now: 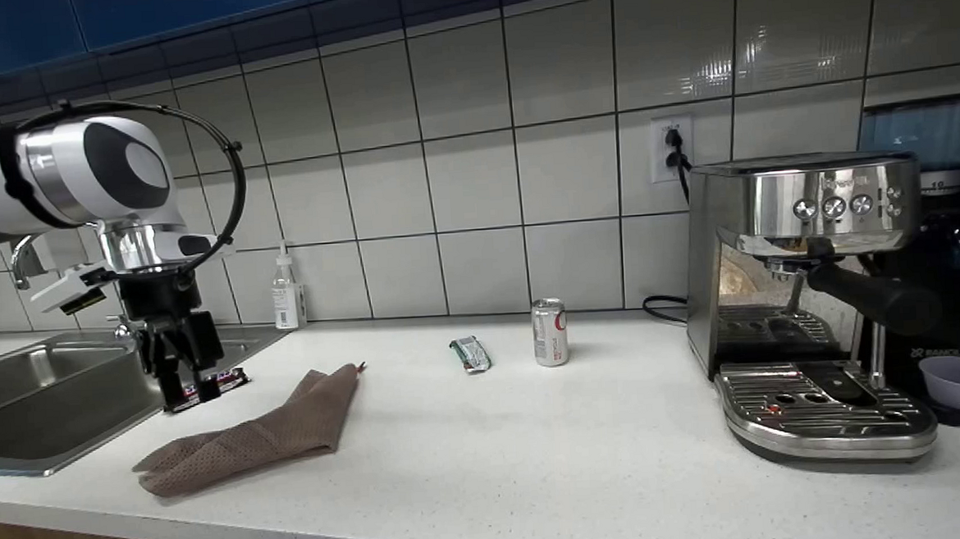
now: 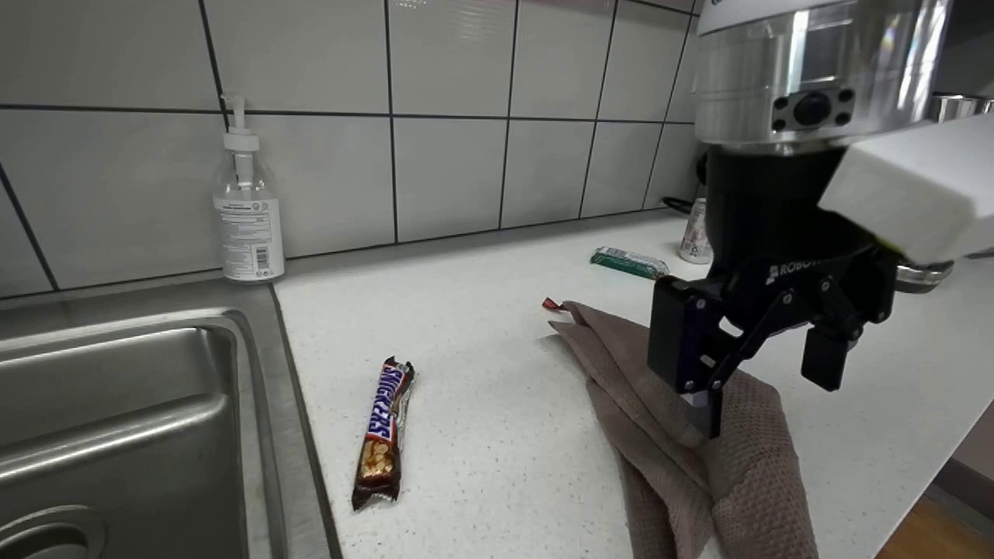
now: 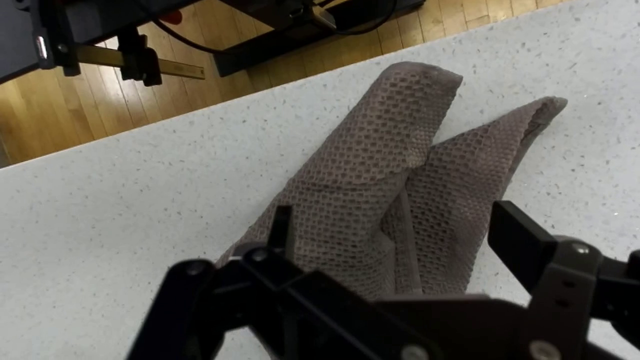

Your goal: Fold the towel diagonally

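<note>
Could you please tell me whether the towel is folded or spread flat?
Loosely folded: in the wrist view, the towel overlaps itself unevenly.

Towel [image 3: 362, 197] — partly hidden, sink [image 2: 287, 435] — cut off

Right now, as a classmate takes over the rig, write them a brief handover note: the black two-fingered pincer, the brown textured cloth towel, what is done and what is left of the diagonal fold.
Black two-fingered pincer: open, jaws apart, nothing gripped.
Brown textured cloth towel: rumpled on the white speckled counter, extending under the pincer in the wrist view; whether they touch is unclear.
Done: some overlapping layers show, but no neat diagonal fold.
Left: probably grip one corner, carry it across to the opposite one, then smooth the crease.
</note>
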